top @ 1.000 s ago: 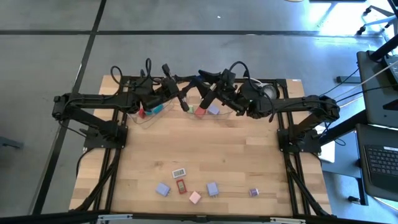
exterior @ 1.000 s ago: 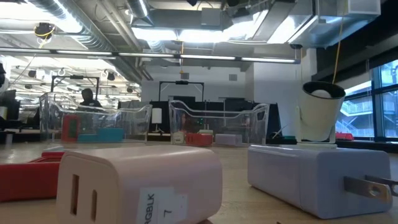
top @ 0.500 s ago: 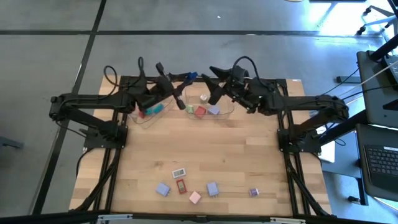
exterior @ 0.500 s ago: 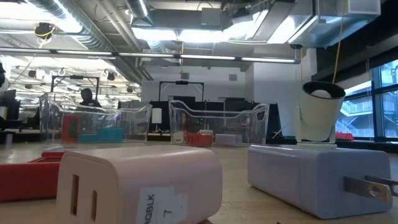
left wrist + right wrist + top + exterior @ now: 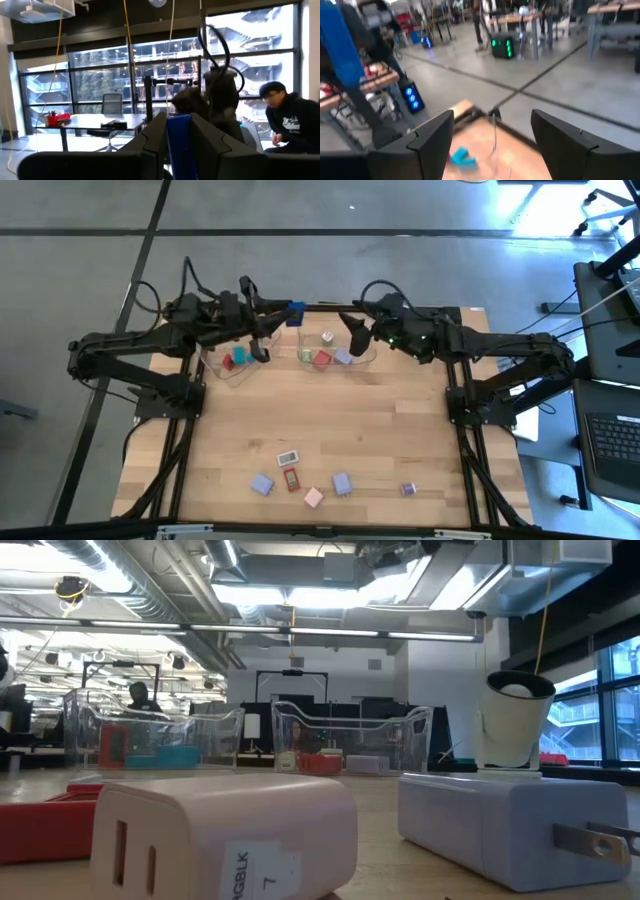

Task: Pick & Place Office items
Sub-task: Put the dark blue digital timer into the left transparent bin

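Note:
My left gripper (image 5: 283, 315) hovers over the table's far edge, above and between the two clear trays, shut on a blue block (image 5: 295, 311). That block also shows between its fingers (image 5: 180, 142). My right gripper (image 5: 352, 330) hangs open above the right tray (image 5: 366, 356), touching nothing; its fingers (image 5: 432, 132) stand wide apart. The right tray holds a white-green, a red and a lavender block. The left tray (image 5: 213, 367) holds a red and a teal block. Several more blocks lie near the table's near edge: white (image 5: 288, 457), red (image 5: 291, 478), lavender (image 5: 262, 484), pink (image 5: 313, 498). My left gripper pinches the blue block (image 5: 179, 131) between its two fingers (image 5: 155, 137), one on each flat side. The fingers point about level toward the table's right. The block is lifted clear of the table and trays and stands on edge between them.
A lavender block (image 5: 341, 483) and a small purple one (image 5: 408, 490) also lie near the near edge. In the low view a pink block (image 5: 220, 830) and a lavender block (image 5: 490, 820) fill the foreground, with a round white object with dark centre (image 5: 518, 725) behind. A seated person (image 5: 292, 125) is beyond the table.
Both grippers have drawn back from over the right tray. The left gripper has moved toward the table's left and up, carrying the blue block. The right gripper has moved toward the right and down. The blocks on the table have stayed put.

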You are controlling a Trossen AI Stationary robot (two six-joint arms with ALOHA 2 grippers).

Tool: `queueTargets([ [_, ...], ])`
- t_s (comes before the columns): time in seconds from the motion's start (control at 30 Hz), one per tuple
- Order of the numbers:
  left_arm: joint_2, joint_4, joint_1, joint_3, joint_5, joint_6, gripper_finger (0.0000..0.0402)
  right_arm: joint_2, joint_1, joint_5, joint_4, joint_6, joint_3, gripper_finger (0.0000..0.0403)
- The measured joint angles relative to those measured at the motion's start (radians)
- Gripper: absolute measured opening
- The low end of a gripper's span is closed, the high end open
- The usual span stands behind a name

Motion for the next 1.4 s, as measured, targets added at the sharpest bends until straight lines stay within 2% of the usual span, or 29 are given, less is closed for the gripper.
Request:
queueTargets([
  [0.2, -0.040, -0.067, 0.015, 0.000, 0.011, -0.021, 0.0063, 0.008, 0.031, -0.001, -0.130, 0.117, 0.000, 0.0268],
  [0.3, -0.052, -0.161, 0.029, 0.000, -0.043, -0.058, 0.0063, 0.012, 0.051, -0.001, -0.168, 0.158, 0.000, 0.0268],
  [0.4, -0.064, -0.291, 0.056, 0.001, -0.091, -0.109, 0.0063, 0.012, 0.072, -0.001, -0.183, 0.181, 0.000, 0.0268],
  [0.57, -0.067, -0.538, 0.114, 0.001, -0.094, -0.189, 0.0063, 0.012, 0.102, 0.000, -0.194, 0.202, 0.000, 0.0268],
  [0.83, -0.067, -0.933, 0.200, 0.000, -0.194, -0.211, 0.0063, 0.013, 0.138, 0.001, -0.196, 0.202, 0.000, 0.0268],
  [0.9, -0.068, -0.991, 0.223, -0.021, -0.219, -0.217, 0.0063, 0.012, 0.147, 0.002, -0.196, 0.202, 0.000, 0.0268],
  [1.0, -0.070, -1.010, 0.256, -0.097, -0.221, -0.245, 0.0063, 0.012, 0.157, 0.003, -0.202, 0.202, 0.000, 0.0268],
  [1.13, -0.072, -0.943, 0.309, -0.226, -0.181, -0.267, 0.0063, 0.013, 0.169, 0.003, -0.208, 0.207, 0.000, 0.0268],
  [1.4, -0.072, -0.808, 0.443, -0.457, -0.188, -0.319, 0.0063, 0.013, 0.172, 0.009, -0.208, 0.201, 0.000, 0.0268],
])
